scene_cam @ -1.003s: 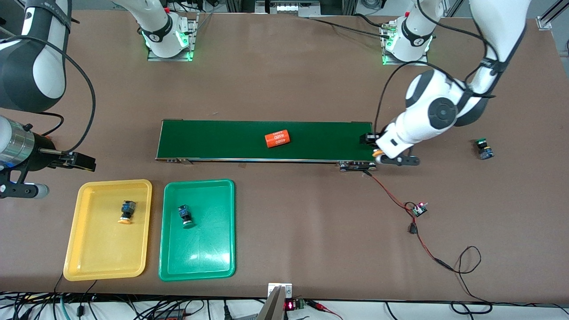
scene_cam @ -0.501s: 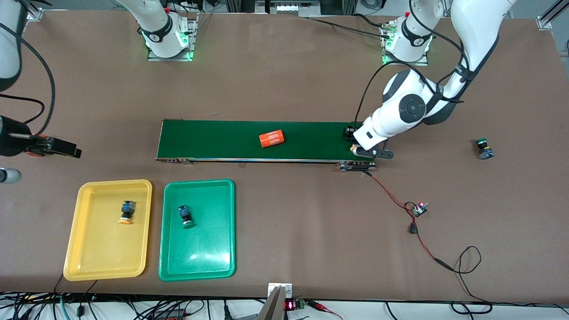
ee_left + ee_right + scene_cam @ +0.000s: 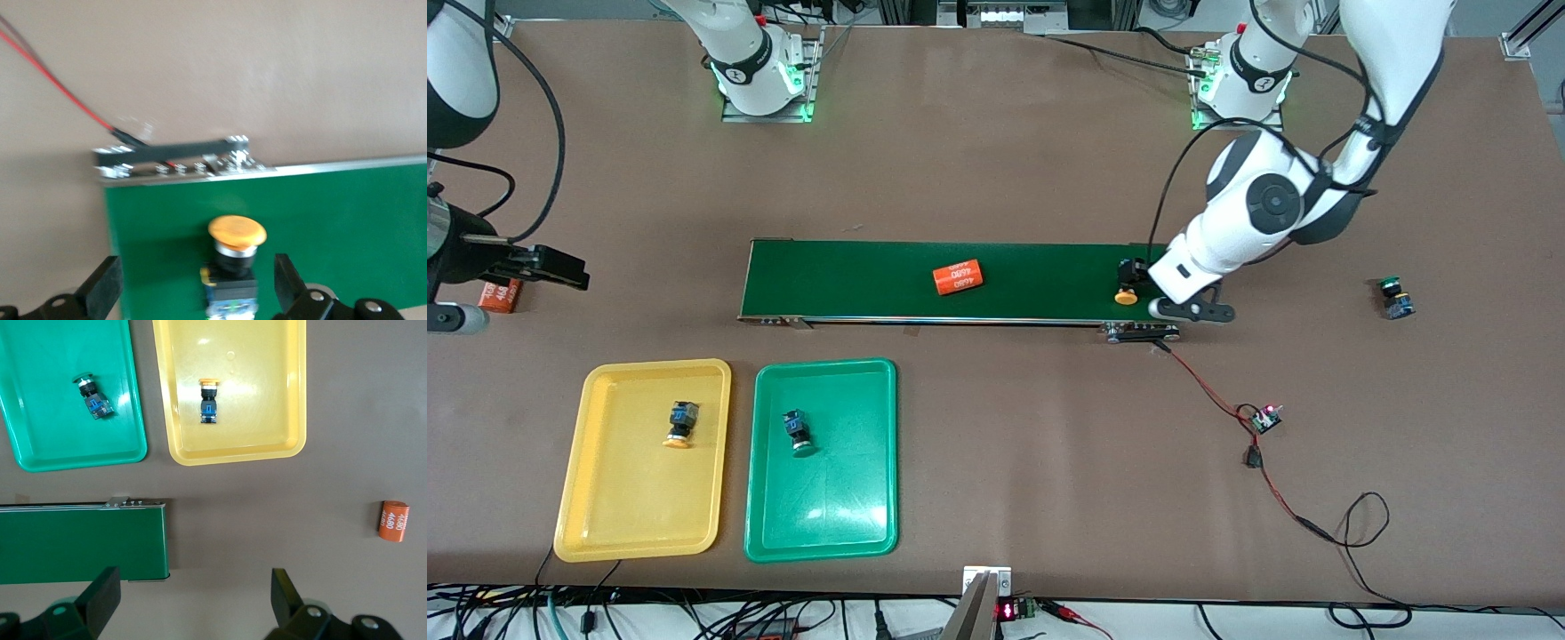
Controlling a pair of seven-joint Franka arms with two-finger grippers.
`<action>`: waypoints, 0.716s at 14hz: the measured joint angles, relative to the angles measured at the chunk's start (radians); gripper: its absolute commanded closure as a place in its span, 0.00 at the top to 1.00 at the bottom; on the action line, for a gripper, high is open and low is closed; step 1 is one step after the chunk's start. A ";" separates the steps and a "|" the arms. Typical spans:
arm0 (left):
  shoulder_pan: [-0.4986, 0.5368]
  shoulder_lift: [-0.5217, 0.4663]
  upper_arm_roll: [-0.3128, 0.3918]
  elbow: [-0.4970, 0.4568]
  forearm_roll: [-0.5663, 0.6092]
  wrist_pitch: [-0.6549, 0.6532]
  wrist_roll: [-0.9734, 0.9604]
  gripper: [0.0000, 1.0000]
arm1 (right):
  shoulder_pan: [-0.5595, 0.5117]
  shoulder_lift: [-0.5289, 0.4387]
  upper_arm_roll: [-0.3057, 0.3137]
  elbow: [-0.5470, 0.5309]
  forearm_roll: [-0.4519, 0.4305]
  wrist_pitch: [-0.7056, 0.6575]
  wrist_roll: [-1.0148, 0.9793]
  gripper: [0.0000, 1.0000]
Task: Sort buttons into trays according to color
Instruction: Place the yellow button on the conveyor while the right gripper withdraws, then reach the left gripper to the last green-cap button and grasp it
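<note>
A yellow-capped button (image 3: 1127,289) lies on the conveyor belt (image 3: 854,280) at the left arm's end. My left gripper (image 3: 197,280) hangs open over that button (image 3: 235,257), a finger on each side, neither touching it. The yellow tray (image 3: 605,516) holds a yellow-capped button (image 3: 679,424). Beside it, the green tray (image 3: 827,516) holds a green-capped button (image 3: 796,431). Another green-capped button (image 3: 1394,298) lies on the bare table toward the left arm's end. My right gripper (image 3: 193,593) is open and empty over the table, just off the belt's other end.
An orange cylinder (image 3: 958,277) lies on the belt near its middle. A second orange cylinder (image 3: 500,295) lies on the table under the right arm. A small circuit board (image 3: 1264,418) on red wires trails from the belt's end toward the front camera.
The left gripper opened and let the yellow-capped button go onto the belt. The orange cylinder on the belt drifted toward the right arm's end. The right arm shifted a little.
</note>
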 measured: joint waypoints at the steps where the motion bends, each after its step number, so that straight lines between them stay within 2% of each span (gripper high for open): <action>1: 0.028 -0.022 0.002 0.011 0.000 -0.034 0.000 1.00 | -0.001 -0.009 0.000 0.000 0.000 0.001 0.000 1.00; 4: 0.127 -0.064 0.044 0.019 0.000 -0.114 0.003 1.00 | -0.024 -0.036 -0.004 -0.007 0.006 0.002 -0.035 1.00; 8: 0.163 -0.054 0.251 0.013 0.000 -0.136 0.064 1.00 | -0.073 -0.049 -0.006 -0.018 0.050 0.003 -0.068 1.00; 10: 0.171 -0.038 0.363 0.012 0.012 -0.135 0.174 1.00 | -0.072 -0.070 0.001 -0.049 0.049 0.011 -0.068 1.00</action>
